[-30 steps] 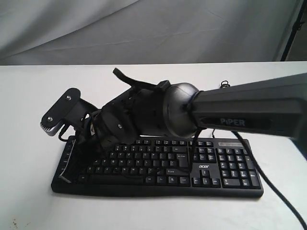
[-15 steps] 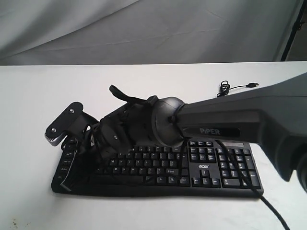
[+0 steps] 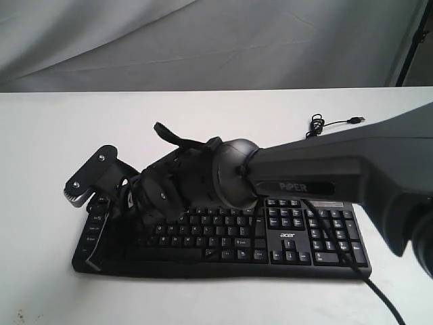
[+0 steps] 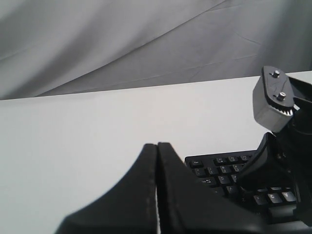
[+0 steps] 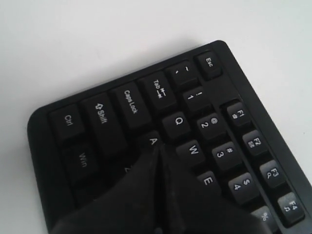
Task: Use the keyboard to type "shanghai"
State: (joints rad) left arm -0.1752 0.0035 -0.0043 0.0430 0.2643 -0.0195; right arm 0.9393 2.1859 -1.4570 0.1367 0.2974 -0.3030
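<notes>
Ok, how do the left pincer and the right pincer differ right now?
The right pincer has its tip at the A key of the keyboard. The left pincer has only white table ahead of its tip, with the keyboard off to one side. The right arm shows in the exterior view, reaching across to the keyboard's left end; the left pincer is outside that view. Both are black and shut, fingers pressed together.

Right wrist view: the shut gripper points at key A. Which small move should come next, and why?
Probably a short press straight down, jaws shut. The right gripper forms one narrow tip, and that tip lies over the A key of the keyboard, clear of the Q key and the W key. Contact cannot be judged; "shanghai" needs A.
</notes>
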